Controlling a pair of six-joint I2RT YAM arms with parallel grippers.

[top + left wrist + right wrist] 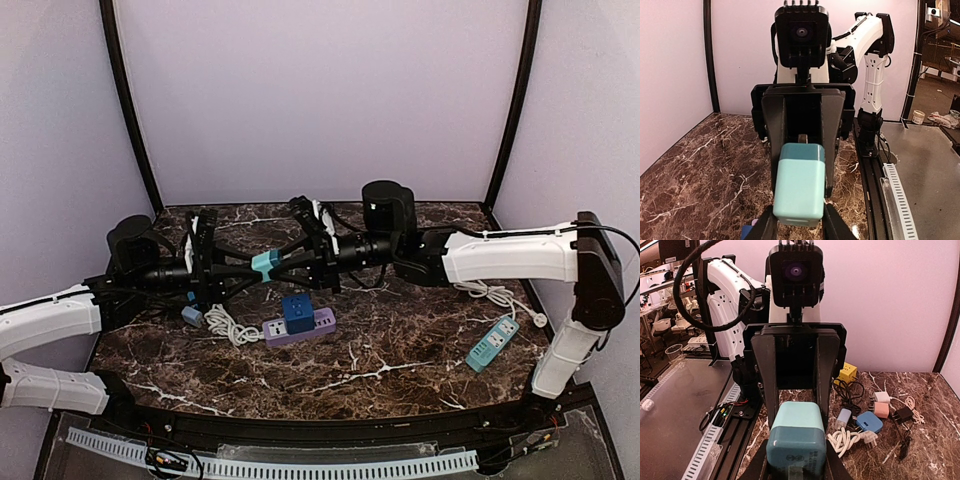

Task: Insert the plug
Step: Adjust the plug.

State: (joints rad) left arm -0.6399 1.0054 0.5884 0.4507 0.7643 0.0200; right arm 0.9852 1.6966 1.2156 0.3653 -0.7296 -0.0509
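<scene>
The dark marble bench (400, 360) carries a purple power strip (322, 323) near its middle. Above its back half hangs a teal plug (264, 263) (one prong faces the right wrist). The right end effector (796, 465) clamps one end and the left end effector (800, 225) is closing on the other.

Tips of the left claw (799, 227) and right claw (796, 470) around the teal plug (796, 437), cut off by wrist views' bottom edges.
</scene>
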